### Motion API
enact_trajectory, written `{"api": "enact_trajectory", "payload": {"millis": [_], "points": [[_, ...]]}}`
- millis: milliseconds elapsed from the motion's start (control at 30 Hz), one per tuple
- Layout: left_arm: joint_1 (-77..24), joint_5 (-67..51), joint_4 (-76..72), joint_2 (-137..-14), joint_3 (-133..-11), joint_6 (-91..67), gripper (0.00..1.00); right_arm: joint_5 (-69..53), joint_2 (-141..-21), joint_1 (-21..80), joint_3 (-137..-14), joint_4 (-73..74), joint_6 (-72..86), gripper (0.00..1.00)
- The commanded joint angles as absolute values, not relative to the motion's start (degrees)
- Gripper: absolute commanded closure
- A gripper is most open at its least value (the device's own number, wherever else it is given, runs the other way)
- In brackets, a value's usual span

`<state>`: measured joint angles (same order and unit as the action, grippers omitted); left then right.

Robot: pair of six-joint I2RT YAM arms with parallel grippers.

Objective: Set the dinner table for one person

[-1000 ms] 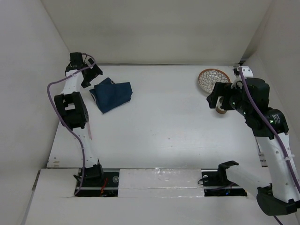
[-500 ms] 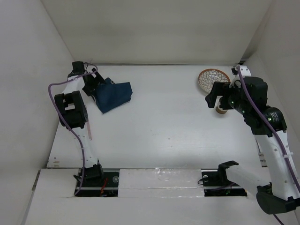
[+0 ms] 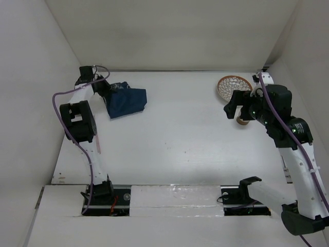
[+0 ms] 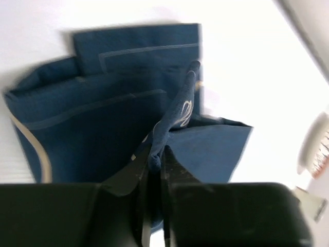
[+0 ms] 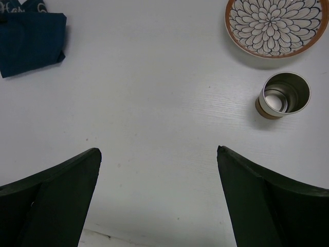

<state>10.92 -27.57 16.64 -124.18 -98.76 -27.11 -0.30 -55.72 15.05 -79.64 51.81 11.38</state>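
Found the left claw (image 4: 154, 157) pinched almost shut on a raised fold of the navy placemat (image 4: 97, 110), with nothing else in its grip. Noted the cloth crumpled and doubled over itself at the far left of the bench (image 3: 180, 144), close to the back wall. Saw the right claw (image 5: 158, 150) spread wide and holding nothing, hovering above bare surface. Spotted the patterned bowl (image 5: 276, 25) and the metal cup (image 5: 284, 94) just beside each other at the far right, well apart from the cloth. Located the bench itself under both arms, white and plain, carrying everything in view.

Judged the step in hand to be bringing the placemat toward the near middle and laying it flat. Thought it best to lift only enough to let the folds drop open, then to draw the cloth low and slowly, trailing edge down first, the rest unrolling behind. Reckoned a grip on a single fold risky: liable to slip, or to leave the cloth bunched. Considered the free right claw useful for pinning an opposite corner before fetching bowl and cup.
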Motion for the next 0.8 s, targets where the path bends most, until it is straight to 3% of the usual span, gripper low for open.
{"api": "enact_trajectory", "payload": {"millis": [0, 467, 633, 667, 700, 767], "points": [[9.2, -35.1, 10.3, -116.5, -98.3, -27.2, 0.98, -1.0, -54.0, 15.3, -78.9, 48.7, 11.6, 0.0], [-3.3, -46.3, -14.9, -102.3, -83.2, -34.6, 0.98, 0.1, -53.4, 15.3, -77.8, 46.9, 12.7, 0.0], [-11.5, -44.7, -20.6, -92.2, -69.0, -32.6, 0.8, 0.7, -52.9, 15.3, -77.3, 46.4, 13.2, 0.0], [-13.1, -43.9, -20.6, -90.9, -67.3, -31.8, 0.75, 0.7, -52.9, 15.3, -77.3, 46.4, 13.2, 0.0], [-14.9, -42.0, -19.3, -89.7, -65.8, -31.2, 0.61, 0.7, -52.4, 15.3, -76.6, 46.4, 13.2, 0.0], [-21.3, -41.1, -18.4, -86.2, -61.1, -30.5, 0.6, 1.3, -52.4, 15.3, -76.1, 46.4, 13.2, 0.0]]}}
